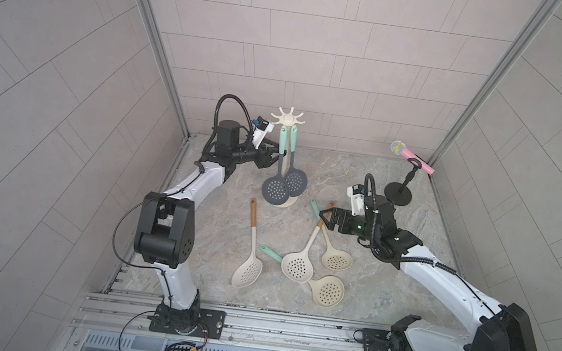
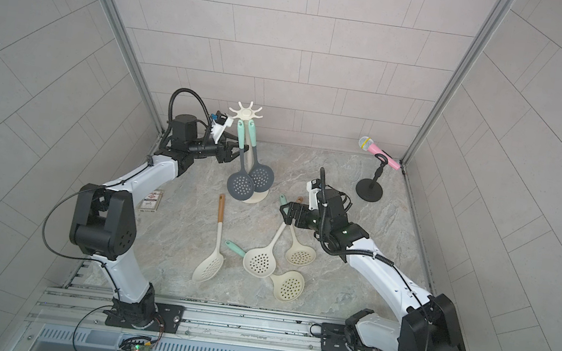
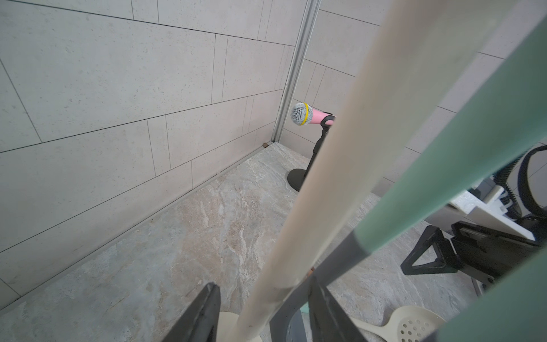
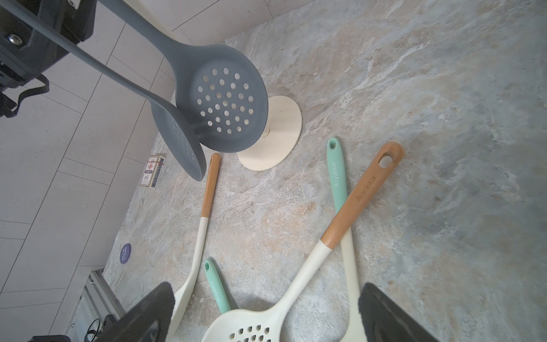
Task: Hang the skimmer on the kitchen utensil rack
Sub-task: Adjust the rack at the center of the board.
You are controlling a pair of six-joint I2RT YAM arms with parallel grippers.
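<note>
While grey perforated skimmers [image 1: 276, 188] hang from the cream rack [image 1: 287, 118], left hand [image 1: 274, 155] straddles its pole part-open; right hand [image 1: 324, 219] gapes empty.

Matt grey skimmer [image 4: 225, 103], veined stone-look tabletop [image 4: 414, 88]

Hanging skimmers [image 1: 276, 188] on rack [image 1: 286, 118], loose skimmers [image 1: 297, 267] on table [image 1: 367, 291] before it

Readable text shows in the right wrist view only. "Royalstar" is on the brown skimmer handle [image 4: 365, 189] and on the mint skimmer handle [image 4: 337, 177] crossing it, both just ahead of the right gripper [image 4: 266, 296]. The second mint handle [image 4: 216, 291], nearest its fingers, has print too blurred to confirm. The blue disc [image 4: 125, 253], farther off by the wall, reads "SMALL BLIND". The card box [image 4: 152, 171] has unreadable print.
</note>
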